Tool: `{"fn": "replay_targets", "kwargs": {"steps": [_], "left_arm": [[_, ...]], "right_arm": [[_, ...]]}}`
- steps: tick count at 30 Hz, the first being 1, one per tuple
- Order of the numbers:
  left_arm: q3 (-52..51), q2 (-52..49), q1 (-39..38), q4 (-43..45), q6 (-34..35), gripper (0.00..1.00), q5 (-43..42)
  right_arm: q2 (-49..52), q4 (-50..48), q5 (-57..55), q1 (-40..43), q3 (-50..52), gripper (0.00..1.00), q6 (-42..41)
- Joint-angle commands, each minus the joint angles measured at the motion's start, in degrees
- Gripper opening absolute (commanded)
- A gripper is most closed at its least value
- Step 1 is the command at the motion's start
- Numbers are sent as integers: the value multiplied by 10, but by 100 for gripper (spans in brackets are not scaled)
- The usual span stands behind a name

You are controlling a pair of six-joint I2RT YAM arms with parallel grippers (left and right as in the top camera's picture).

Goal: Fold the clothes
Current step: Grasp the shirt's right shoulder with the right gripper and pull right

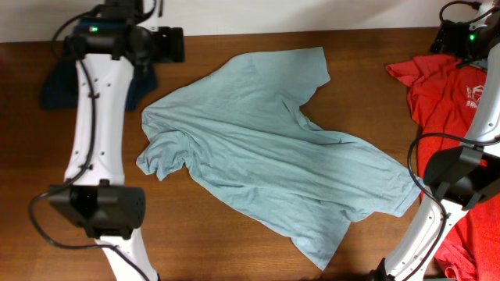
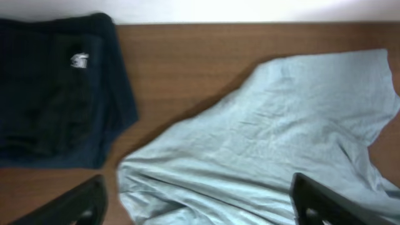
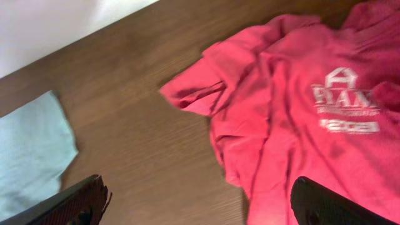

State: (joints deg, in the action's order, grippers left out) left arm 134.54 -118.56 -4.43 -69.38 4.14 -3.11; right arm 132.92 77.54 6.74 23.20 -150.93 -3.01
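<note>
The pale blue-grey T-shirt [image 1: 273,156] lay rumpled in the middle of the table [image 1: 195,242], its long axis slanting from upper left to lower right in the overhead view. The coral-red T-shirt [image 3: 300,125] sat bunched at the right edge, its white chest print [image 3: 344,103] too blurred to read. The left gripper [image 2: 197,212] and right gripper [image 3: 197,209] both gaped wide, holding nothing

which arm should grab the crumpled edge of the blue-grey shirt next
Left. The left gripper, open, hangs near the bunched edge of the blue-grey shirt; the right gripper, also open, faces the red shirt, seeing only a blue corner.
</note>
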Motion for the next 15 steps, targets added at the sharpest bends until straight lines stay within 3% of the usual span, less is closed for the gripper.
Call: {"fn": "replay_targets", "kwargs": {"steps": [1, 6, 7, 8, 9, 10, 15], "left_arm": [[4, 31, 11, -1, -3, 99, -7], [4, 31, 11, -1, -3, 99, -7], [4, 31, 11, -1, -3, 99, -7], [4, 31, 11, -1, -3, 99, -7], [4, 31, 11, -1, -3, 99, -7], [4, 31, 11, -1, -3, 99, -7], [4, 31, 11, -1, -3, 99, -7]], "right_arm": [[-5, 25, 82, -3, -4, 99, -5], [-5, 84, 169, -3, -4, 99, -5], [-5, 97, 172, -3, -4, 82, -5], [-5, 112, 172, -4, -4, 35, -5], [-5, 136, 171, -7, -4, 11, -5], [-5, 166, 170, -11, -4, 5, -5], [-12, 198, 168, -65, 52, 4, -4]]}}
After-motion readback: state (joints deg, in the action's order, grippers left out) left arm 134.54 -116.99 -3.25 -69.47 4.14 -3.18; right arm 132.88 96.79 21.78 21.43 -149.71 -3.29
